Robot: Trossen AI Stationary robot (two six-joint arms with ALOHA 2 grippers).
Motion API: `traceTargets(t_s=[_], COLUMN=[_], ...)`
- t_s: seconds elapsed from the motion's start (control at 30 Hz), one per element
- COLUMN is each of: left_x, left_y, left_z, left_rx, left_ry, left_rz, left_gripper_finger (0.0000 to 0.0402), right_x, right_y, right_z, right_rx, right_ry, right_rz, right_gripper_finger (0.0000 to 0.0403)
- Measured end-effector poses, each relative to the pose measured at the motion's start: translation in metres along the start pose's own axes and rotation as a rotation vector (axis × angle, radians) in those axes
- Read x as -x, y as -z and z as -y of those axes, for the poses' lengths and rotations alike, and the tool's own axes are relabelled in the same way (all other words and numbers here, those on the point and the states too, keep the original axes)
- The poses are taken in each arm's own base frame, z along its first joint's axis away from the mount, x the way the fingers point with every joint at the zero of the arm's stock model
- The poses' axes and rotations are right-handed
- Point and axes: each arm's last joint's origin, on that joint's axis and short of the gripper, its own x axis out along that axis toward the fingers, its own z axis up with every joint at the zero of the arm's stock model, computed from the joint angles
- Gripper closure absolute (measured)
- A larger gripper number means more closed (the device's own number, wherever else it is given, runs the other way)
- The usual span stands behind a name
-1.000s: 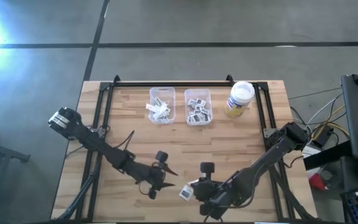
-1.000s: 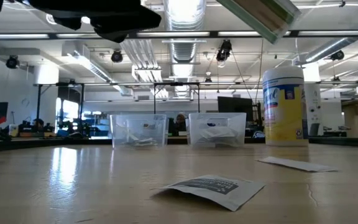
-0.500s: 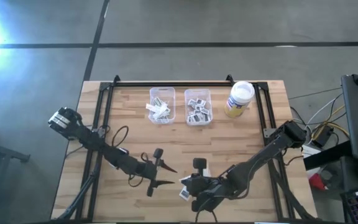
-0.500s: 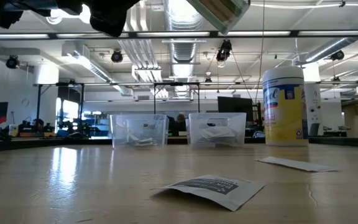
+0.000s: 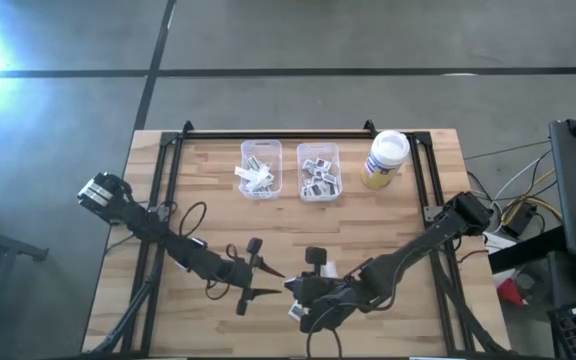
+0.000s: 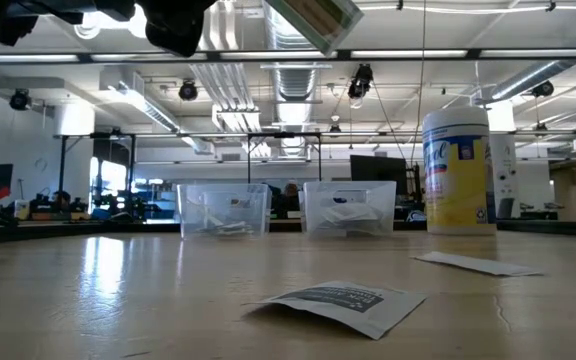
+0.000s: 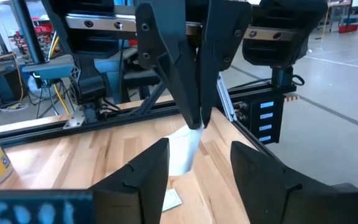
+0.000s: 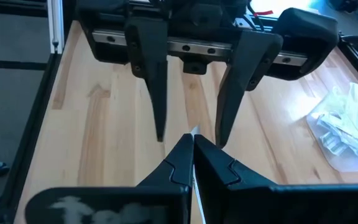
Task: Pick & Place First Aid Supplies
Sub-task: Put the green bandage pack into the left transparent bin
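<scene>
The tabletop (image 5: 218, 200) carries both arms stretched low across its near half, tips meeting near the middle. The left tool (image 5: 265, 282) points right with its fingers spread apart. The right tool (image 5: 290, 287) points left, clamped shut on a narrow pale strip (image 7: 185, 150) held up between the left tool's fingers. A square packet (image 6: 340, 302) and another strip (image 6: 478, 264) lie flat near the front edge. More packets fill the two clear bins (image 5: 260, 190) at the far side, left of the jar (image 5: 384, 158).

A white-lidded yellowish jar (image 5: 385, 158) is seen at the far right of the wooden counter (image 5: 208, 225), with two clear plastic bins (image 5: 261, 168) set to its left.
</scene>
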Motion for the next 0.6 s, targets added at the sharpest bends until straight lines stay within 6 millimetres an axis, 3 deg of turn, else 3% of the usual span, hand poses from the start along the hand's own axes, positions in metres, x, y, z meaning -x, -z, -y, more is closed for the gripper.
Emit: traceTargets(t_s=[0.2,0.6], left_x=[0.0,-0.0002], left_y=[-0.001,-0.0009], left_z=[-0.0001,-0.0008], left_rx=[0.005,0.007], left_ry=[-0.001,-0.003], left_rz=[0.01,0.01], left_gripper_finger=[0.0254,0.0376], right_x=[0.0001,-0.0015], right_y=[-0.0001,-0.0009], right_z=[-0.0002,0.002], right_rx=[-0.001,-0.001], right_ry=[-0.001,0.002], right_rz=[0.001,0.0], right_gripper_finger=[0.0394,0.0394])
